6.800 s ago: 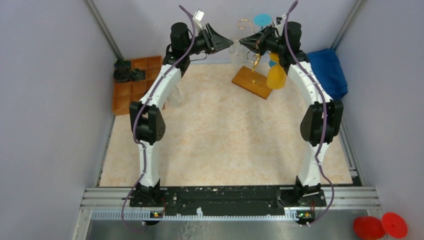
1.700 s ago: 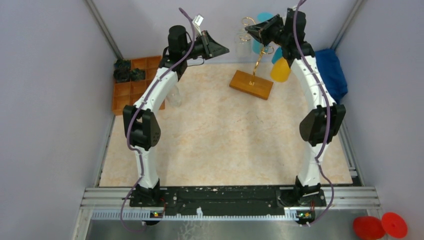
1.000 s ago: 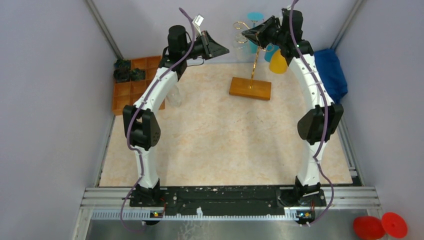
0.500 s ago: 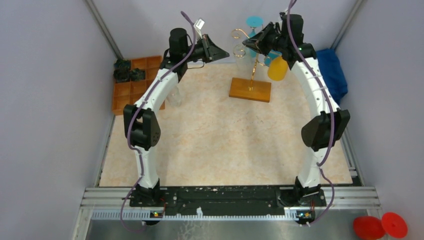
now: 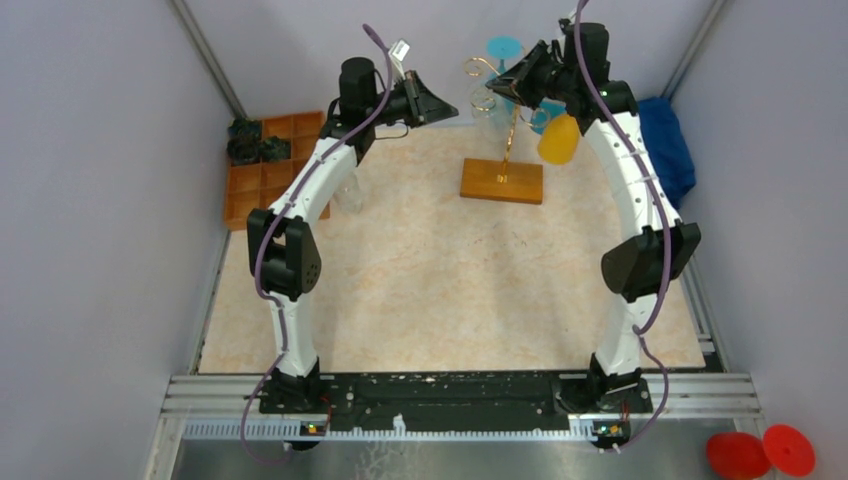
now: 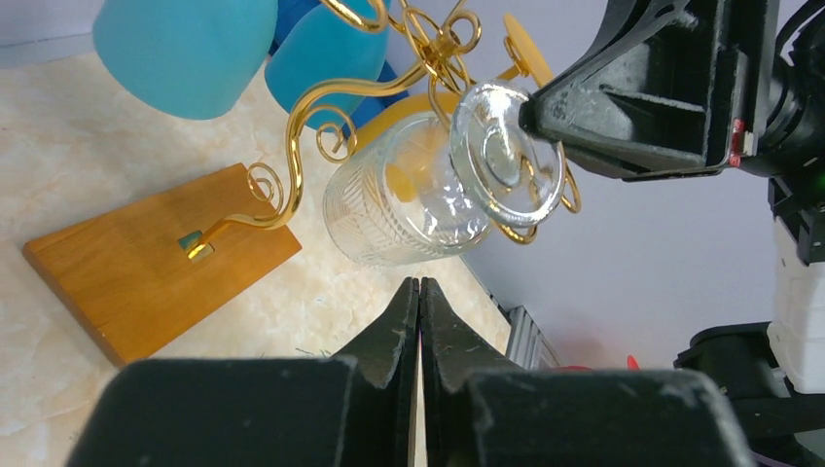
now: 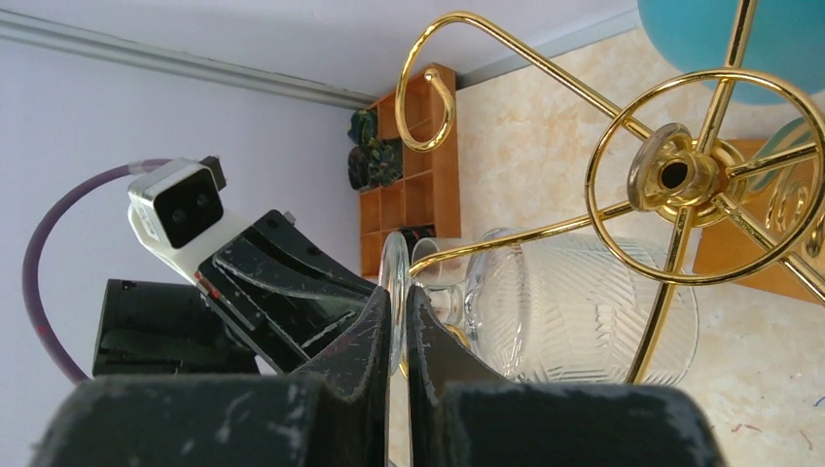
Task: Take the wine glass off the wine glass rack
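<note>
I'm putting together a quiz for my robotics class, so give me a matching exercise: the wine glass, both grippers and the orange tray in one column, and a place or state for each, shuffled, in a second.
Column one:
A. wine glass
B. left gripper
C. right gripper
D. orange tray

Column two:
1. at the far left edge of the table
2. shut, holding nothing
3. hanging on the wine glass rack
4. shut on the glass's foot

Pairs: A-3; B-2; C-4; D-1
</note>
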Robot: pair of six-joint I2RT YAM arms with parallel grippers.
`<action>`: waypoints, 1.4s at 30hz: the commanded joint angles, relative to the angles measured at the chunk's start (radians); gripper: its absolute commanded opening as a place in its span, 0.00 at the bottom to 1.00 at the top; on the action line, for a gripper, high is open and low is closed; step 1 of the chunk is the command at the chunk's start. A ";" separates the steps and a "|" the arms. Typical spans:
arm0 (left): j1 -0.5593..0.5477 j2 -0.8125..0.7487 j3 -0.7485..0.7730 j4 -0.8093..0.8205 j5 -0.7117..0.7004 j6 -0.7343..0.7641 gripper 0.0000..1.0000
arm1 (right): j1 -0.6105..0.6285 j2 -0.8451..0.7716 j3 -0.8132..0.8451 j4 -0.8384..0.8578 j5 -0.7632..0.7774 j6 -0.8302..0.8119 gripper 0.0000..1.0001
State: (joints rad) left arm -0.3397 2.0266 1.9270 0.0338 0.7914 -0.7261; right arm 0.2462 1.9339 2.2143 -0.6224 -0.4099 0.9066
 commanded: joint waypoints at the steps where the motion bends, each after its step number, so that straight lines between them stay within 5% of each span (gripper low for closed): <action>1: 0.005 -0.047 -0.019 -0.019 0.000 0.029 0.06 | 0.000 0.004 0.126 0.104 0.004 -0.014 0.00; 9: 0.005 -0.061 -0.050 -0.024 0.003 0.045 0.06 | 0.000 -0.011 0.086 0.108 0.021 -0.027 0.00; 27: 0.004 -0.107 -0.134 -0.011 0.024 0.048 0.04 | -0.003 -0.312 -0.565 0.606 0.074 0.240 0.00; 42: 0.004 -0.128 -0.146 -0.029 0.019 0.062 0.03 | -0.007 -0.382 -0.628 0.661 0.104 0.254 0.00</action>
State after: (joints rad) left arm -0.3397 1.9495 1.7947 0.0105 0.7982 -0.6937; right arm 0.2440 1.6394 1.5883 -0.0757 -0.2985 1.1393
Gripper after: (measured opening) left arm 0.038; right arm 0.023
